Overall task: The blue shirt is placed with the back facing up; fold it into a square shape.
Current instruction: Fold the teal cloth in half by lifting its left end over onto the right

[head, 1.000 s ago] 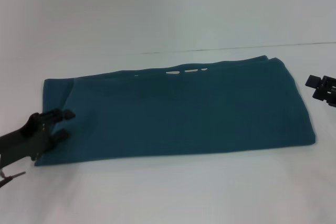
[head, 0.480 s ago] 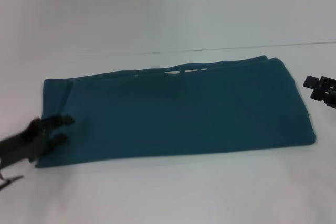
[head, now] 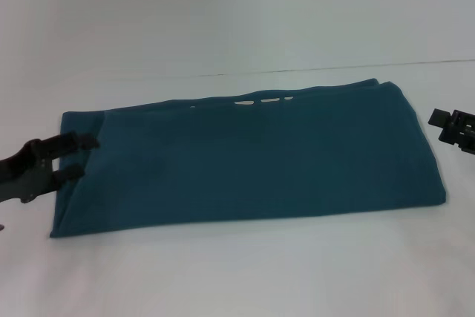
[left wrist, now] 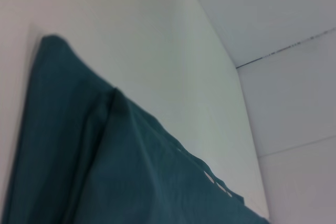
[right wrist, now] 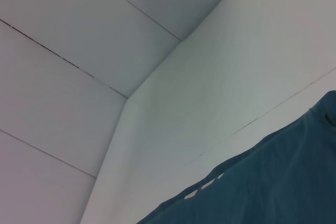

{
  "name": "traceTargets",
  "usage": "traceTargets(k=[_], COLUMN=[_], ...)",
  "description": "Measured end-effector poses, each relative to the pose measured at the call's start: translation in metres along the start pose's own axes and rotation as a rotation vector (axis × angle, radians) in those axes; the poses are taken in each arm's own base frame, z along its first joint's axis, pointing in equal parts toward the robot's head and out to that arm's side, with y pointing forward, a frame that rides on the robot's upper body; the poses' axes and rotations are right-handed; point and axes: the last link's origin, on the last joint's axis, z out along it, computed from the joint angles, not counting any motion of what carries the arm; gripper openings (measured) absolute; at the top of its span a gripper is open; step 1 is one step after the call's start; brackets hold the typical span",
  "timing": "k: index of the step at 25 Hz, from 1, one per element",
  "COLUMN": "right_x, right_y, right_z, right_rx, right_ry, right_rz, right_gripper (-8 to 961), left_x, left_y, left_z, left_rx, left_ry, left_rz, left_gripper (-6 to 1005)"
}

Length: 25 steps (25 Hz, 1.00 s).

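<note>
Left gripper (head: 76, 155): jaws apart, one finger above the other in the head view, tips over the left short edge of the blue shirt (head: 252, 157). No cloth visible between the fingers; can't tell whether the tips touch the fabric. The arm behind it runs off past the shirt's left end.

Right gripper (head: 453, 125): only partly in the head view, just off the shirt's right end, clear of the fabric. Jaw state not readable.

Shirt: folded into a long horizontal band, flat on the white table (head: 237, 272), plain side up. Right end is a clean fold with a second layer edge showing at the far right corner. Left end has a soft vertical crease just inside the short edge. A few white marks show along the shirt's far long edge, near the middle.

Left wrist view: the shirt (left wrist: 105, 166) shows the same crease and the white marks at its far edge.

Right wrist view: the shirt's (right wrist: 278, 182) far edge and white marks, table beyond.
</note>
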Motion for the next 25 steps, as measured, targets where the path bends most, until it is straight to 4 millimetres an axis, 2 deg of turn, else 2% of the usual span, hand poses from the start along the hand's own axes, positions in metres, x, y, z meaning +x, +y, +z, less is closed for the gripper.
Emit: traceTargets(k=[3, 8, 11, 13, 14, 17, 25], right_x=[0.001, 0.001, 0.001, 0.001, 0.000, -0.001, -0.003], right_y=[0.000, -0.001, -0.003, -0.003, -0.003, -0.002, -0.002], right_z=[-0.001, -0.001, -0.002, -0.002, -0.002, -0.001, -0.002], right_rx=[0.000, 0.003, 0.015, 0.016, 0.016, 0.014, 0.020], right_ry=[0.001, 0.004, 0.009, 0.008, 0.009, 0.009, 0.013], right_rz=[0.000, -0.015, -0.017, -0.018, -0.019, -0.023, -0.030], right_gripper=[705, 705, 705, 705, 705, 705, 705], left_x=[0.000, -0.013, -0.020, -0.020, -0.027, -0.033, -0.033], left_y=[-0.001, -0.019, -0.026, -0.026, -0.036, -0.044, -0.050], left_z=[-0.010, -0.039, -0.043, -0.043, -0.046, -0.042, -0.030], left_rx=[-0.013, -0.037, -0.015, -0.015, 0.015, 0.042, 0.110], left_ry=[-0.010, 0.025, 0.025, 0.025, 0.037, 0.052, 0.034], left_rz=[-0.108, -0.311, -0.359, -0.359, -0.405, -0.439, -0.425], left_gripper=[777, 778, 777, 776, 776, 775, 774])
